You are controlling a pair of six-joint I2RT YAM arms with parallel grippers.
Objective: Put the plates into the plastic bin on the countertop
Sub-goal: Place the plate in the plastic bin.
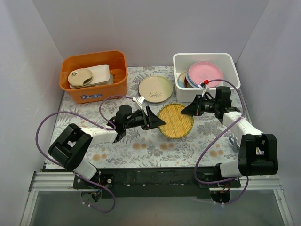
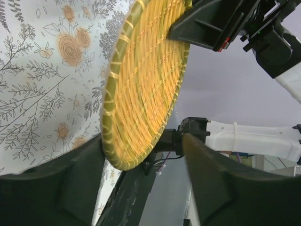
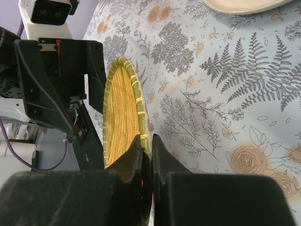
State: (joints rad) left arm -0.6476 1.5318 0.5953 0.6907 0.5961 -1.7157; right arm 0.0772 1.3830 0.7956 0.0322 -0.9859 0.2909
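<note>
A yellow textured plate (image 1: 175, 120) is held up over the middle of the patterned countertop (image 1: 155, 147). My right gripper (image 1: 189, 108) is shut on its right rim, as the right wrist view shows (image 3: 146, 139). My left gripper (image 1: 153, 120) is open, with the plate's left rim (image 2: 141, 84) between its spread fingers. A cream plate with a leaf sprig (image 1: 155, 88) lies behind it. The white plastic bin (image 1: 202, 56) at the back right holds a pink plate (image 1: 205, 73) leaning on other plates.
An orange tub (image 1: 94, 58) with cream dishes stands at the back left. Grey walls close in the left, right and back sides. The countertop's black front edge (image 1: 155, 172) runs by the arm bases.
</note>
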